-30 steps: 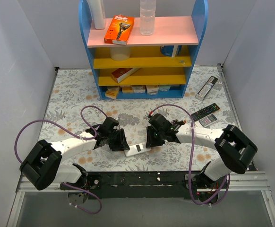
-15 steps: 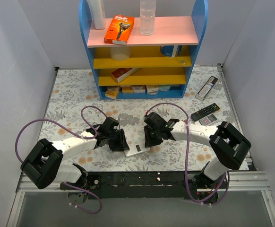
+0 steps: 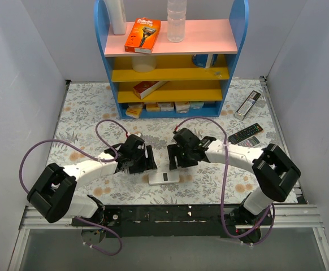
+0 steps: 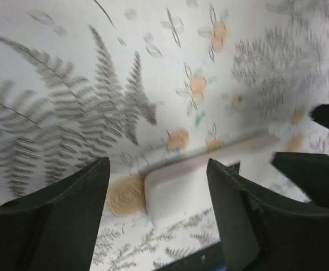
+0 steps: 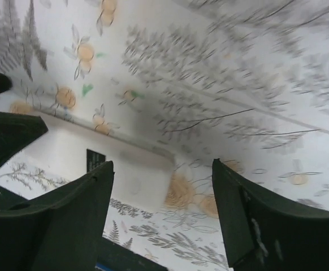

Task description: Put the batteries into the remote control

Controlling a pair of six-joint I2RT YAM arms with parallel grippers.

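Lying flat on the flowered table (image 3: 79,113), the remote control (image 3: 163,178) sits near the front edge, midway between the two arms, its plain white back up with a small grey mark showing. In the top view the left gripper (image 3: 148,161) is just to the far left of it and the right gripper (image 3: 176,160) just to the far right. Both point inward toward each other and neither holds anything. At the far side stands a blue shelf unit (image 3: 101,56) with an orange box (image 3: 143,35) and a clear bottle (image 3: 176,20) on its top board. A long black remote (image 3: 245,134) and a silver remote (image 3: 247,105) lie well off to the right.

From the left wrist, the left gripper (image 4: 157,169) has its two dark fingers (image 4: 68,214) spread wide. The end of the remote control (image 4: 193,183) lies on the table in the gap between them, and whether either finger touches it cannot be told. The dark tips of the other gripper show at the right edge.

From the right wrist, the right gripper (image 5: 163,166) is likewise spread wide, with its fingers (image 5: 255,226) either side of the other end of the remote control. The remote control (image 5: 119,169) lies mostly toward the left finger, a small dark mark on its white back. The view is blurred.
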